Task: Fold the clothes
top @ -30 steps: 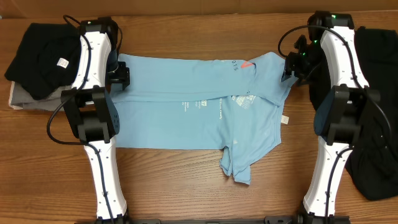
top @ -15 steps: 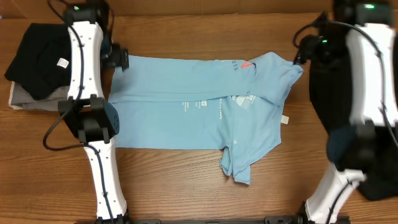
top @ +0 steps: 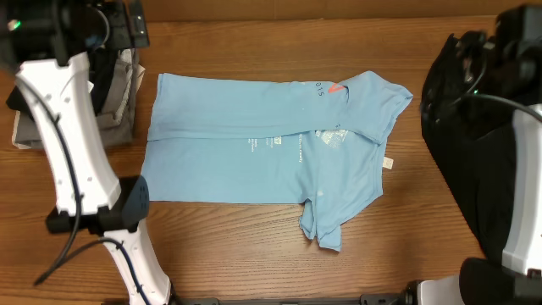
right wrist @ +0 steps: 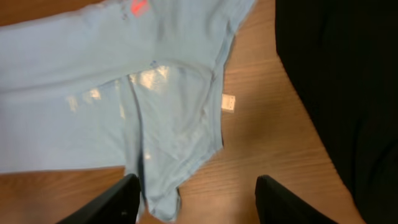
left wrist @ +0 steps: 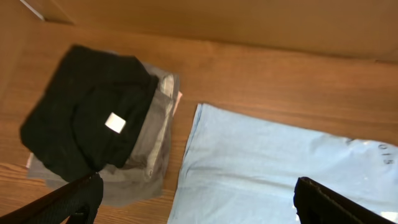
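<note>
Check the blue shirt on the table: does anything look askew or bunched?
Yes. The T-shirt is not a neat rectangle: a crumpled sleeve sticks out past its near edge, right of centre, and its right end lies slanted, with the white tag poking out.

Site I operate remotely: robot lab station. Evidence: white left arm [top: 72, 144] and right arm [top: 529, 186] over wood-grain table [top: 254, 246], brown board backdrop [left wrist: 249, 25], folded garment stack [left wrist: 93, 124], black clothing heap [right wrist: 336, 93].
</note>
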